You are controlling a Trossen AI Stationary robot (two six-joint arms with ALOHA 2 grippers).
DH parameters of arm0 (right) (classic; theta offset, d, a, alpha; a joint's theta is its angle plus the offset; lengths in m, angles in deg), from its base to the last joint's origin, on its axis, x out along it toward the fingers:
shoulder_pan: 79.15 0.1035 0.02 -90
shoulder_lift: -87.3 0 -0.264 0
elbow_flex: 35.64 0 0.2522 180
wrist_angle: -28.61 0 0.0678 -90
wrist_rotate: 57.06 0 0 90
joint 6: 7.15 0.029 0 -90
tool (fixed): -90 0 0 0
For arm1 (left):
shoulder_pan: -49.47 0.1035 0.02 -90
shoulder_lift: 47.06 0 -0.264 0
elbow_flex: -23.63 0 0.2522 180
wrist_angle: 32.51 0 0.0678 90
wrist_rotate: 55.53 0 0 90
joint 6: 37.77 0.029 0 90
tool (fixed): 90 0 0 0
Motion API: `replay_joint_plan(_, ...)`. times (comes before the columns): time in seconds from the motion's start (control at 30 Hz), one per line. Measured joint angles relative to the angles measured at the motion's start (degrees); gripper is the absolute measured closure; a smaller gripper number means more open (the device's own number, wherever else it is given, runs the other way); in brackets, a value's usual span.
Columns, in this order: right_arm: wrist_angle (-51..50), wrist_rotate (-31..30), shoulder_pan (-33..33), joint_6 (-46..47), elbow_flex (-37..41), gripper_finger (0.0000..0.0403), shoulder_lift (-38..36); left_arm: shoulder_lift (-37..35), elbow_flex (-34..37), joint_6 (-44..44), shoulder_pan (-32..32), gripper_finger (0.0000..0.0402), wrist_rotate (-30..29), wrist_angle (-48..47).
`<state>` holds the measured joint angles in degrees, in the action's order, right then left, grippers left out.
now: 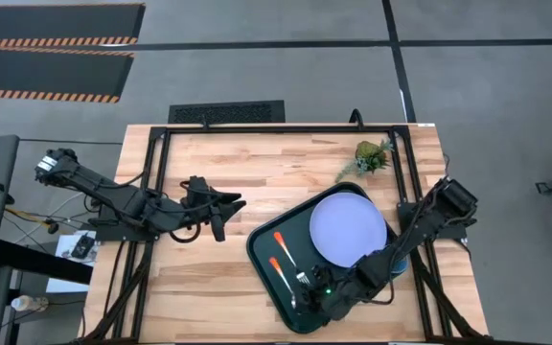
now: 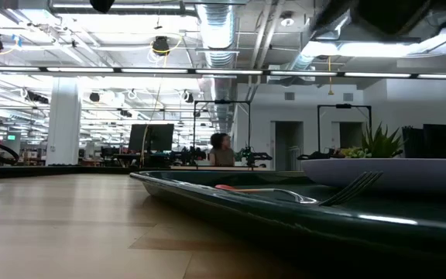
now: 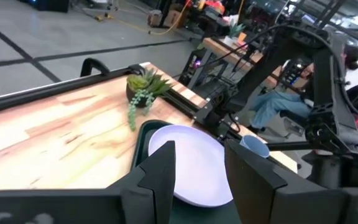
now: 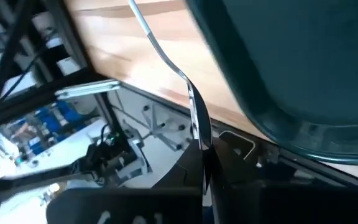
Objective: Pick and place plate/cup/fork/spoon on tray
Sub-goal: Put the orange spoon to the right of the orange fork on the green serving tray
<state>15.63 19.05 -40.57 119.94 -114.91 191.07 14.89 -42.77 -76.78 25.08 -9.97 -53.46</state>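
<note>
The dark tray (image 1: 257,251) lies on the table's right half. The pale plate (image 1: 348,228) sits in it, also seen in the left wrist view (image 3: 191,165). The blue cup (image 1: 402,259) stands at the tray's right side, half hidden by my right arm. The fork (image 1: 304,278) lies in the tray, tines curving up (image 2: 358,184). The spoon's orange handle (image 1: 278,272) is nearer the front. My right gripper (image 1: 318,297) is shut on the spoon at the tray's near edge. My left gripper (image 1: 224,213) is open and empty over the table's middle. My right gripper pinches the spoon's silver metal end (image 4: 199,127) between its two shut fingers. The spoon shows edge-on, and its thin neck (image 4: 166,56) curves out from the fingertips. The fingers hide the exact spot. I cannot tell whether the handle rests on the tray.
A small potted plant (image 1: 372,155) stands on the table beyond the tray's far corner. Bare wood (image 1: 199,278) lies left of the tray. A person (image 2: 221,149) sits in the room far behind the table.
</note>
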Motion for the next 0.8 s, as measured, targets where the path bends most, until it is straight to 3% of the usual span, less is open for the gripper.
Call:
replay_joint_plan(0.5,-1.14,9.53,-7.00,1.85,0.37,0.0392,3.05,0.00,0.00,-0.02,0.02,0.0281,-2.70,-2.77)
replay_joint_plan(0.67,7.86,10.81,-8.05,3.15,0.02,0.0387,7.21,0.00,0.00,-0.09,0.02,0.0281,-2.75,-3.64)
replay_joint_plan(0.8,8.71,11.08,-9.08,3.57,0.13,0.0386,8.99,0.00,0.02,-0.57,0.02,0.0281,-2.47,-4.44)
